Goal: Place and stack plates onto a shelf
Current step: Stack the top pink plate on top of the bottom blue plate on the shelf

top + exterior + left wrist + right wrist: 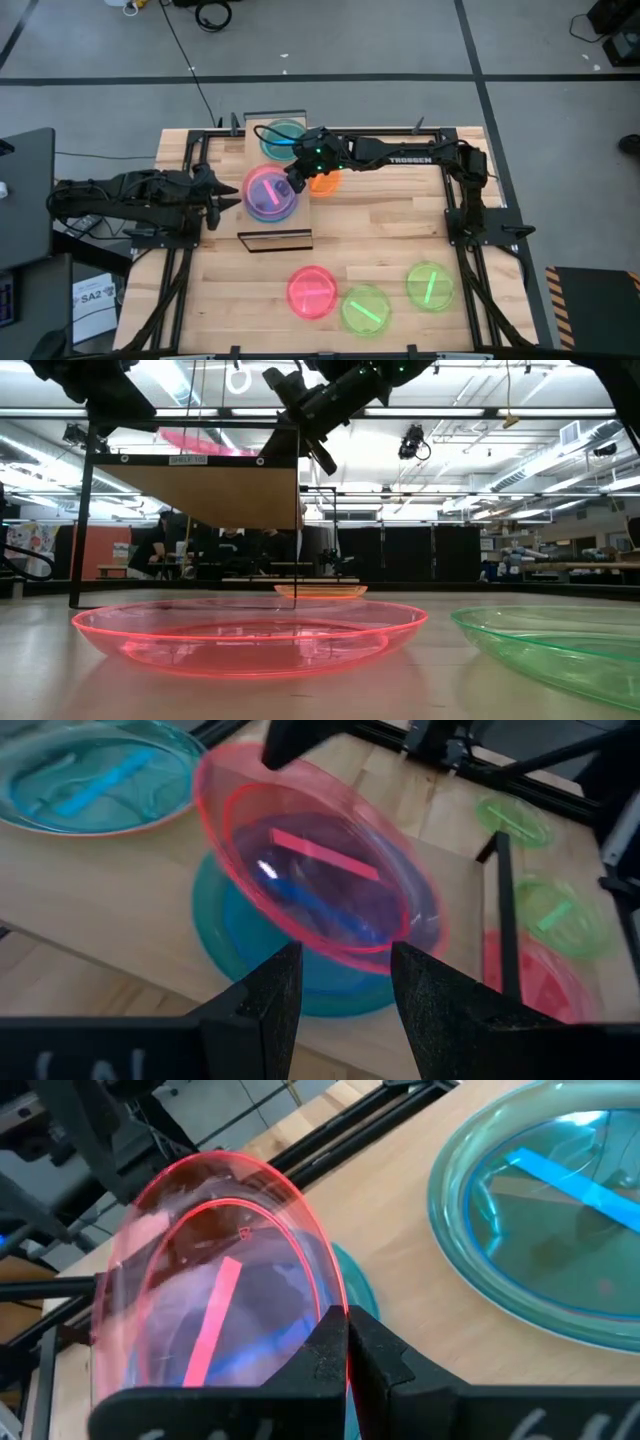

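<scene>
Jaws: right gripper (345,1342) pinches the pink plate (215,1315) by its rim; left gripper (342,990) spread, waiting beside.
Tilt: plate angled over the teal plate (235,935) on the shelf (300,205) (apparently for stacking).

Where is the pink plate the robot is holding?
In the high view, the pink plate is over the shelf, tilted above a teal plate, pinched by the right gripper.

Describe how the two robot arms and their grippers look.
Both arms are dark, nearly black, built of jointed segments. The right arm carries white "TROSSEN" lettering along its forearm and small green lights near its wrist. The left arm shows bundled dark cables. The left gripper has two broad, flat black fingers with a grainy, matte surface. The right gripper has similar black fingers.
</scene>
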Controlling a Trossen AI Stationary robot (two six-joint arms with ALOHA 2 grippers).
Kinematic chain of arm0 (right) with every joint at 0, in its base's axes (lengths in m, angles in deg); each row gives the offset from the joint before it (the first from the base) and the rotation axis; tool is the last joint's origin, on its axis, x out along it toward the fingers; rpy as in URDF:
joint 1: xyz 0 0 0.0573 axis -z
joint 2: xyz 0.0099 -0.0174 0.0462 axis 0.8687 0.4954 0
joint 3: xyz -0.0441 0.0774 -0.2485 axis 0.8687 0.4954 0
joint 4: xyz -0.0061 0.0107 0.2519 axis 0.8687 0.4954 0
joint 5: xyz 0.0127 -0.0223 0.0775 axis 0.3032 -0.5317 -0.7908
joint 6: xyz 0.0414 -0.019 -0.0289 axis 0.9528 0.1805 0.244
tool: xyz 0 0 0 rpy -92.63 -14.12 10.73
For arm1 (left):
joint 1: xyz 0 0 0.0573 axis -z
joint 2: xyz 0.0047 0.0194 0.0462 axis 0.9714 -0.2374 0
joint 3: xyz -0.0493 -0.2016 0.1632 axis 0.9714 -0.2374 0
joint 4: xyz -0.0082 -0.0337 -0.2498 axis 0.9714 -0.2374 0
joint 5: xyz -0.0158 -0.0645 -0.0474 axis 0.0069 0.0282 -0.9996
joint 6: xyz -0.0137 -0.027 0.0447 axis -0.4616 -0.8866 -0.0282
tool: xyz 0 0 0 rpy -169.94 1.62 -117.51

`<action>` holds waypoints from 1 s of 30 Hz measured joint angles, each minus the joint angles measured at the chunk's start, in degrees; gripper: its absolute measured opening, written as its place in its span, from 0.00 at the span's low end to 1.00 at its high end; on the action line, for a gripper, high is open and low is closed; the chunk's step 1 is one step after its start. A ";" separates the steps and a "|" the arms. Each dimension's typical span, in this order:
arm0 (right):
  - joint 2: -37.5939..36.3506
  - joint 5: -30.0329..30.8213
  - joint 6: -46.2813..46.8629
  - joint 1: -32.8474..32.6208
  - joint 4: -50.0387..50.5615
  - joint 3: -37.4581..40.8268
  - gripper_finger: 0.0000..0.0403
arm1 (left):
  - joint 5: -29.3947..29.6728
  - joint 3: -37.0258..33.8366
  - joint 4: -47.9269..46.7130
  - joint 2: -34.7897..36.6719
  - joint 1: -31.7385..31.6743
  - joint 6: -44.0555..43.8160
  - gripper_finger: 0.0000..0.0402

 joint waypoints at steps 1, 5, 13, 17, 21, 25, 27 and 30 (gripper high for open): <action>0.00 0.28 -0.02 -0.07 0.00 0.00 0.02 | -0.47 0.00 0.02 0.02 0.02 -0.02 0.40; 0.00 0.28 -0.02 -0.07 0.12 0.00 0.02 | -0.91 0.00 0.06 0.02 0.02 -0.04 0.40; 0.00 0.28 -0.02 -0.07 -0.09 0.02 0.05 | -0.91 0.00 0.07 0.00 0.02 -0.02 0.40; 0.00 -0.61 -0.28 -0.07 -0.11 0.02 0.06 | -0.91 0.00 0.10 0.01 0.02 -0.31 0.40; -0.02 -1.64 -0.09 -0.09 -0.49 0.04 0.06 | -0.91 0.00 0.11 0.02 0.02 -1.03 0.40; -0.02 -1.64 -0.04 -0.07 -0.51 0.07 0.07 | -0.91 0.00 0.12 0.02 0.02 -0.98 0.40; -0.02 -1.64 -0.12 -0.07 -0.71 0.07 0.07 | -0.91 0.00 0.11 0.02 0.02 -1.01 0.40; -0.03 -1.66 -0.30 -0.07 -0.85 0.07 0.08 | -0.91 0.00 0.11 0.01 0.02 -0.99 0.40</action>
